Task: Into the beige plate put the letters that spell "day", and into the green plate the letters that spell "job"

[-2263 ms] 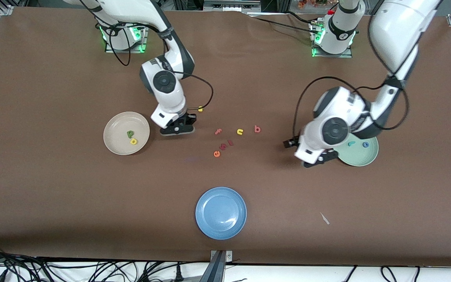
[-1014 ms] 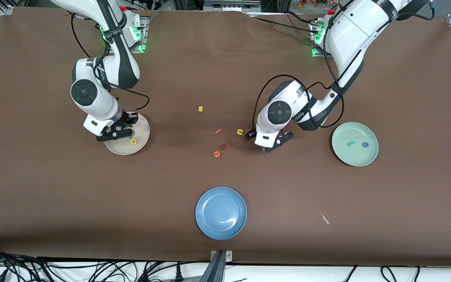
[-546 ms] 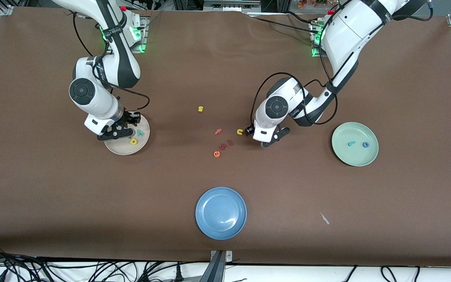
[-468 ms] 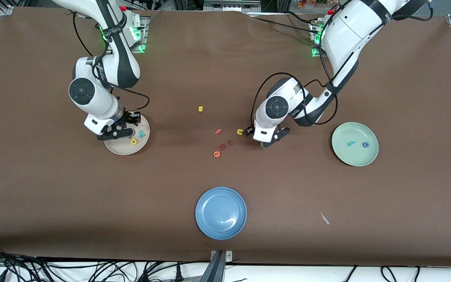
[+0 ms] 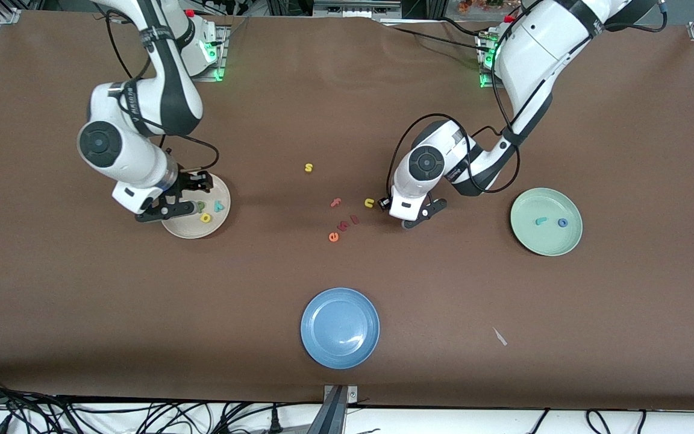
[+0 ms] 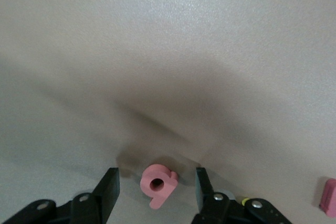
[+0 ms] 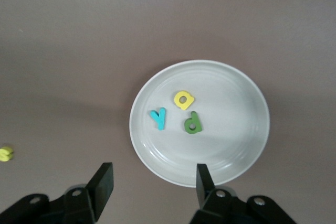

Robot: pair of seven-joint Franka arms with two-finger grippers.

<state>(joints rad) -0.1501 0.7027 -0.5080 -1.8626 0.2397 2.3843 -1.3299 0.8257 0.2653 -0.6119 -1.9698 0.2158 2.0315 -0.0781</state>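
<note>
Brown tabletop (image 5: 347, 120), two arms at work. Beige plate (image 5: 220, 223) toward the right arm's end holds green d (image 5: 201, 206), yellow a (image 5: 205, 217) and teal y (image 5: 218, 206); in the right wrist view the y lies at about 9 o'clock of the d. Right gripper (image 5: 163, 208) hangs over that plate's rim, fingers apart, nothing held. Green plate (image 5: 555, 244) holds teal j (image 5: 540, 221) and blue o (image 5: 562, 222). Left gripper (image 6: 156, 192) is down at the table, jaws apart, straddling the pink b (image 6: 158, 183) without touching. Blue plate (image 5: 340, 327) sits nearest the front camera.
</note>
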